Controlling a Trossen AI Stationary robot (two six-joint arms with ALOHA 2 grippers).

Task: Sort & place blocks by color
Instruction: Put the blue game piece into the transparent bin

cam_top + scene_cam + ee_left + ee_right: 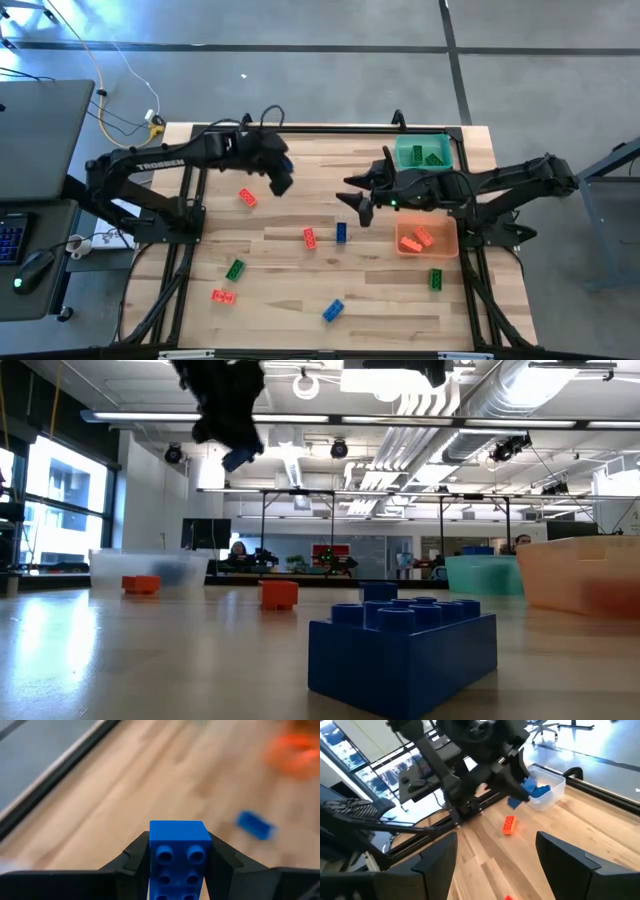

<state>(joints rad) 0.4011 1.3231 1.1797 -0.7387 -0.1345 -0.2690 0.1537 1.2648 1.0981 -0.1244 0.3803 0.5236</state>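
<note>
L gripper (176, 865) clamps blue block (179, 857); R gripper (495, 855) wide open, empty

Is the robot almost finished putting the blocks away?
Not yet. Some green blocks sit in the green bin and red-orange ones in the orange bin. The left pincer is holding a blue block above the table. The right pincer is open and empty. About eight blocks are left on the wooden table, like a red-orange one.

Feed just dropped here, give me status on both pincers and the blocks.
Left pincer shut on blue block, raised above table. Right pincer open, empty, near orange bin. Loose blocks on table. Nothing in the way.
</note>
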